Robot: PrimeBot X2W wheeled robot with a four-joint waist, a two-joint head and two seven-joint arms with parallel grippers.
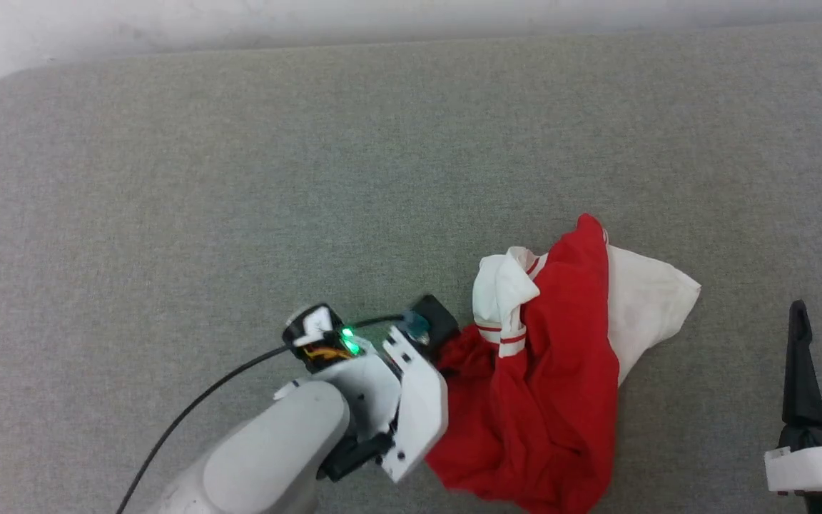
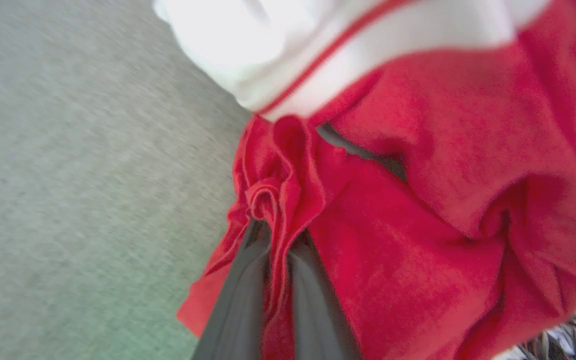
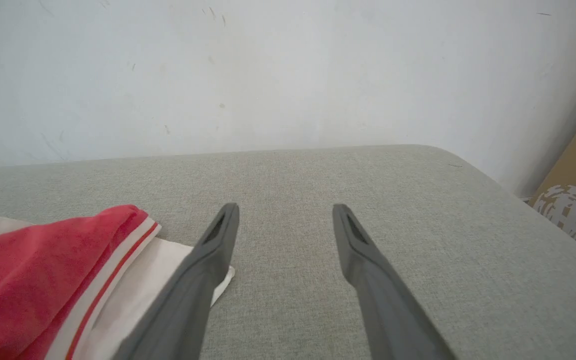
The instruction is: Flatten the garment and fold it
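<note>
Two grippers, one job each right now. L arm does the work: the left gripper (image 2: 279,232) sits at the near-left edge of the garment (image 1: 561,371). Its fingers (image 2: 240,295) are pressed together w/ a bunched red fold pinched between them. Cloth ridges up just past the tips, so the grip looks real, not a brush. Likely reason for grabbing there: it's an outer red edge of the heap, prob. hem or side, a decent handle for drawing the body out flat. Can't tell which edge exactly; too crumpled.

Garment itself is a heap on the grey desk (image 1: 168,178), near side, right of centre, between the 2 arms. Red body is twisted and doubled over. One white sleeve (image 1: 650,300) sticks out to the right, lying on the desk. The second white sleeve (image 1: 500,300), w/ striped trim, is folded over on top, just beyond the left wrist. No print visible. So flattening is barely begun, folding not yet started.

Right gripper (image 3: 285,212) hangs off to the right, fingers spread wide, nothing between them, tips over bare desk, near the white sleeve but apart from it. Prob. parked clear so the L pull doesn't snag, yet close enough to take the opposite side.

Risk, IMO: pulling on one pinch w/o a counter-hold drags the whole heap instead of spreading it.
</note>
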